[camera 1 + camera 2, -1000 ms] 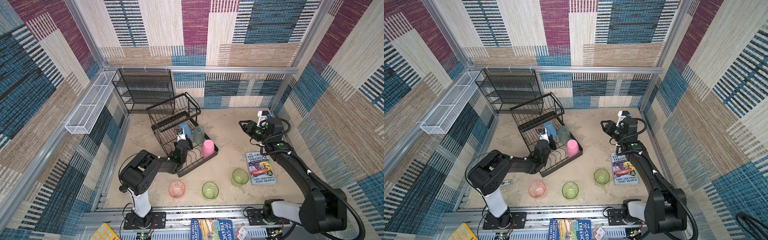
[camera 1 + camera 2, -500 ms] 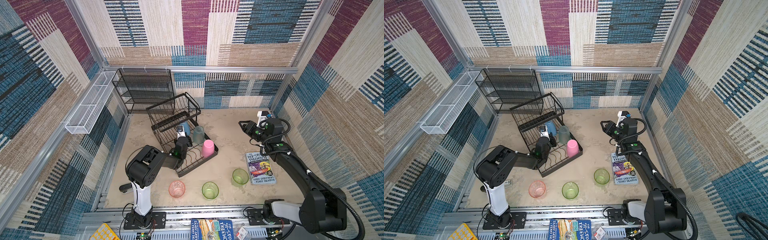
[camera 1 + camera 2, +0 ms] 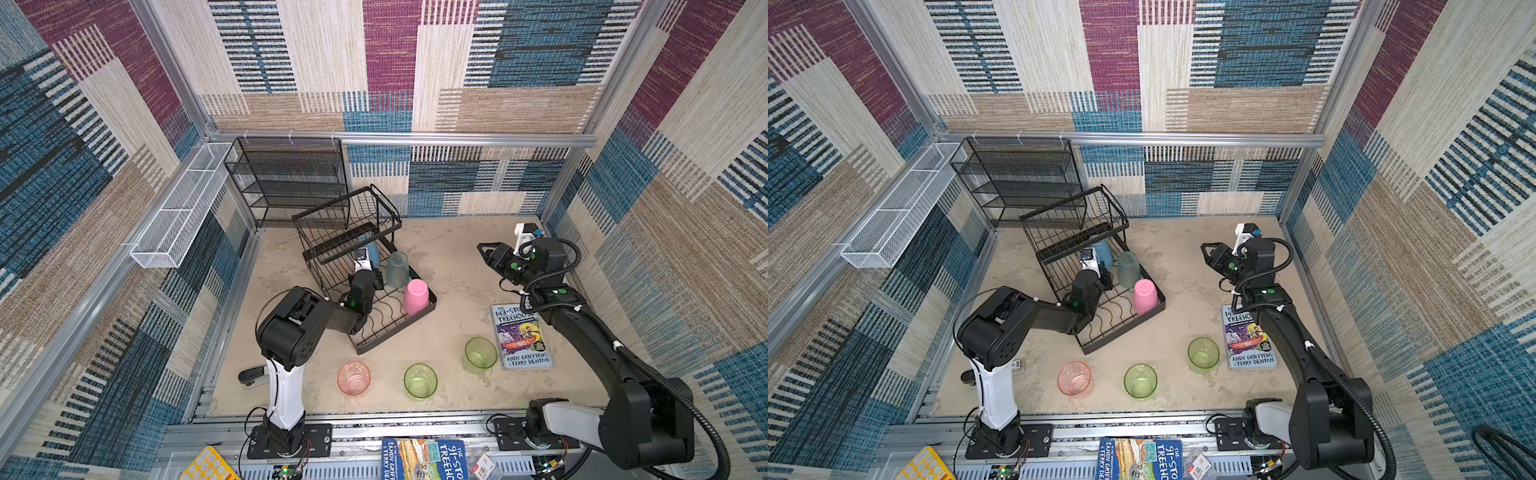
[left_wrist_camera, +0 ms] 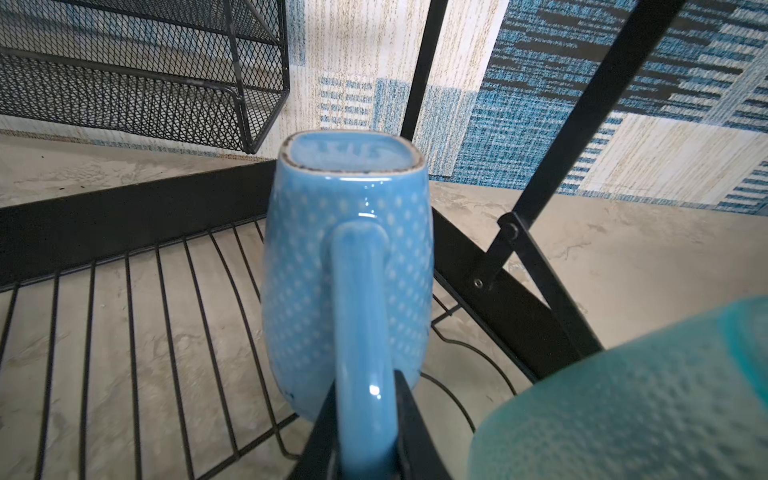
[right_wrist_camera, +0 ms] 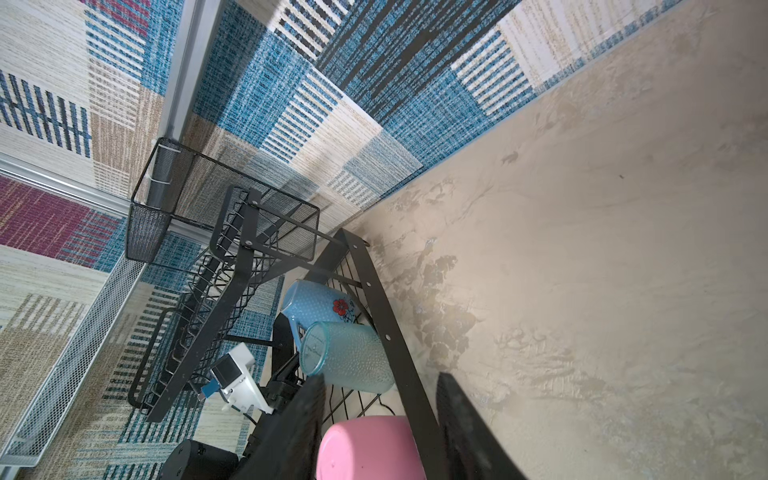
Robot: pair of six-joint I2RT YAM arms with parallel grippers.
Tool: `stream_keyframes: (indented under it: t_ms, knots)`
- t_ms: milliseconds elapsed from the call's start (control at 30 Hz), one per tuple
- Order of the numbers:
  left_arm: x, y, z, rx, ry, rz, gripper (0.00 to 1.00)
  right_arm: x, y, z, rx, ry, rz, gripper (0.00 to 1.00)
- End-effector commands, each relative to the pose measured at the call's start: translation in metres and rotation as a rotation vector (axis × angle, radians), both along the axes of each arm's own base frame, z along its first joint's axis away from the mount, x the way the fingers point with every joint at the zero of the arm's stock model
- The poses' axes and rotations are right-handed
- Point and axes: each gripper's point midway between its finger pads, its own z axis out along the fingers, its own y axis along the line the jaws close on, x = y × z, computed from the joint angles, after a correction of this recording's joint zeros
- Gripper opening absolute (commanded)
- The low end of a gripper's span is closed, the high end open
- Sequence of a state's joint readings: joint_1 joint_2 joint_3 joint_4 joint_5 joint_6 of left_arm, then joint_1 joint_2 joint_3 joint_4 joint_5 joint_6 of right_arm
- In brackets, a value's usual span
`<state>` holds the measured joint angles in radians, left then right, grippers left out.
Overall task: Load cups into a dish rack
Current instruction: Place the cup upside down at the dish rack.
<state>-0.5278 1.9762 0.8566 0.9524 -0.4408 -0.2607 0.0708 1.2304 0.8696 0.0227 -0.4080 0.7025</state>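
Mug work on the left side! The left gripper (image 4: 365,419) has its jaws clamped on the handle of the blue mug (image 4: 345,257), one black finger on each side. The mug is upside down with its squarish base up. It sits low over the wires of the dish rack's (image 3: 399,330) lower tray, towards the back and under the raised basket tier. I cannot tell whether its rim rests on the wires.

Just beside it in the same tray stands the grey-teal tumbler (image 3: 397,270), inverted. A little further along the tray's edge is the pink tumbler (image 3: 416,296), also mouth down.

Across the surface (image 3: 449,257), the right gripper (image 3: 484,250) hangs in the air well apart from the rack. It points towards the rack with its jaws apart and nothing between them.

Out front, three cups stand upright on the surface in a loose row. They are the translucent pink cup (image 3: 353,377), a green cup (image 3: 420,380), and a second green cup (image 3: 481,352) just beside a book (image 3: 521,336) lying flat under the right arm.
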Motion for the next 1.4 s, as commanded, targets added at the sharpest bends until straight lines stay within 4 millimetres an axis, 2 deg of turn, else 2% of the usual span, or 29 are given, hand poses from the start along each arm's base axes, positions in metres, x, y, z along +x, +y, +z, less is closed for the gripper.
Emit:
stream_keyframes:
  t_ms: [0,300,633,767,1000,1200,1367]
  knots:
    - [0.004,-0.002,0.017,-0.068,-0.058,0.003,0.09,0.001,-0.001,0.011,-0.010,-0.050,-0.006,0.47]
    - [0.003,-0.004,0.017,-0.083,-0.051,-0.006,0.26,0.001,-0.001,0.011,-0.010,-0.050,-0.003,0.48]
    - [0.003,-0.005,0.020,-0.098,-0.051,-0.010,0.28,-0.001,-0.001,0.013,-0.011,-0.055,-0.004,0.49]
    - [0.001,-0.006,0.023,-0.101,-0.051,-0.019,0.31,-0.002,0.000,0.013,-0.010,-0.056,0.002,0.49]
    - [-0.006,-0.006,0.027,-0.111,-0.038,-0.041,0.50,-0.002,0.000,0.009,-0.021,-0.036,0.009,0.51]
    - [-0.016,-0.004,0.033,-0.133,-0.027,-0.056,0.58,0.000,0.000,0.003,-0.059,-0.007,0.000,0.51]
    - [-0.026,-0.008,0.034,-0.153,0.005,-0.097,0.65,0.001,0.006,-0.005,-0.108,0.031,0.006,0.56]
